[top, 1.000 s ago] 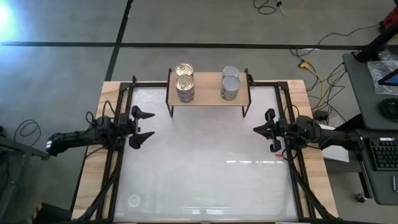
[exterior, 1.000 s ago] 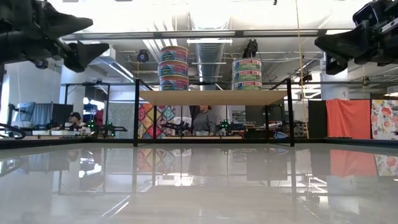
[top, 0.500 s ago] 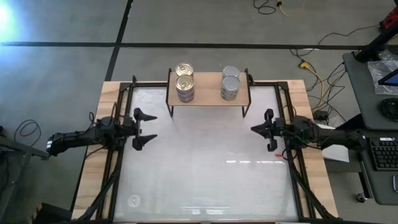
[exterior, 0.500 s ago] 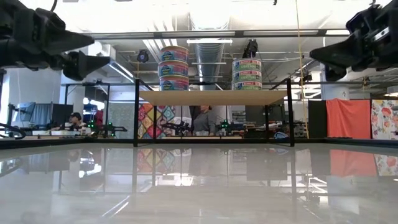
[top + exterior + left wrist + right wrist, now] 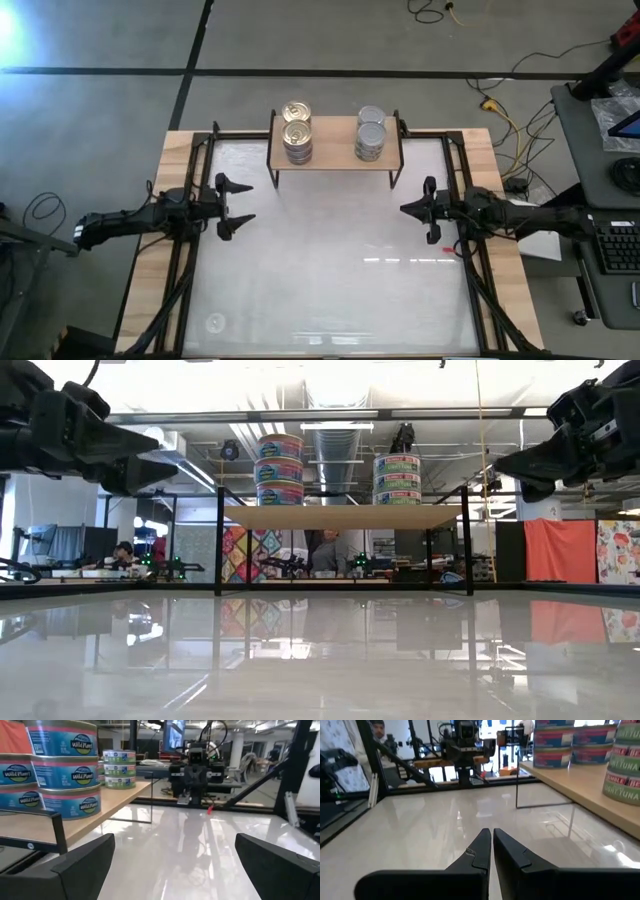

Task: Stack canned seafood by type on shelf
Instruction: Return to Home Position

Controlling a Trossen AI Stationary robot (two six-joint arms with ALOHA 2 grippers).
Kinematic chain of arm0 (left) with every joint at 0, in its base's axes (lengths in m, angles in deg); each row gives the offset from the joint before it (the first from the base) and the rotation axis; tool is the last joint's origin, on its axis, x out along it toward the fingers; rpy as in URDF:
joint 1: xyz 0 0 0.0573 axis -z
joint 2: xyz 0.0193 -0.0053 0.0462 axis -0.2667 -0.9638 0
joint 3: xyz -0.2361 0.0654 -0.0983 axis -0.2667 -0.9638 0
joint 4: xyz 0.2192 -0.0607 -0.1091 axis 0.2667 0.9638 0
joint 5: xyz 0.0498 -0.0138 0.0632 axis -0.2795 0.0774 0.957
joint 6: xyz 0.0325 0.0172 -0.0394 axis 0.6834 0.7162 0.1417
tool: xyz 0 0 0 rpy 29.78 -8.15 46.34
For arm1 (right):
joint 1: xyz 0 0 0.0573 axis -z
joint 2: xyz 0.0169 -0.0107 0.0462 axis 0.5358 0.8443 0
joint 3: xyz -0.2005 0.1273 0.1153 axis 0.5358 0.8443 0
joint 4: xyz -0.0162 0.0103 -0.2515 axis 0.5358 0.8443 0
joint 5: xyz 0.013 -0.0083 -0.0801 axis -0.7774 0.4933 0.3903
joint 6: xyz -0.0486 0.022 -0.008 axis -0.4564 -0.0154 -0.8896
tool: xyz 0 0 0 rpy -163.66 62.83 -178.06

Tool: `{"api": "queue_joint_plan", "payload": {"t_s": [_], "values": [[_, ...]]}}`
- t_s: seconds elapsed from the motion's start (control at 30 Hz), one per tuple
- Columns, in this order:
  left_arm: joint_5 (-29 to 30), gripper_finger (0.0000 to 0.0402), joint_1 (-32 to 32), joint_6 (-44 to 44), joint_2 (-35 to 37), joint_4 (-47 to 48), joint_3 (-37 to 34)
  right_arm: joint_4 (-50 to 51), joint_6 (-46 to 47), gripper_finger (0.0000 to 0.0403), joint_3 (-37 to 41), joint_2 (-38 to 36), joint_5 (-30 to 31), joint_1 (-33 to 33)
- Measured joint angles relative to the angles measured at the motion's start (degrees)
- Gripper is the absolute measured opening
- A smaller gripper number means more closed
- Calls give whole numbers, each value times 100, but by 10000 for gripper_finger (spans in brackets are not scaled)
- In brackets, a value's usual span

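I am finding the shelf standing at the far edge of the white tabletop, midway between the two arms. It is carrying four stacks, the front two each three tins high in the low view. The blue-and-pink Wild Planet tins, gold-lidded, are sitting toward the left arm's side. The green-labelled tuna tins, silver-lidded, are sitting toward the right arm's side, and the two types are not touching.

The left gripper is hanging above the table's left part. It is released, with its fingers spread wide and nothing between them. The blue-and-pink stacks are lying well apart from it, off to one side.

The right gripper is hanging above the right part, its fingers clenched almost tip to tip on nothing. The green stacks are sitting well clear of it.

Both grippers are pointing inward, facing each other.
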Motion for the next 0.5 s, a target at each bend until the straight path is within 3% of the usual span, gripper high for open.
{"api": "queue_joint_plan", "payload": {"t_s": [0.5], "values": [[75, 398, 0, -470, -463, -14, -1, 3, -40, 13, 0, 381, 1, 0]]}}
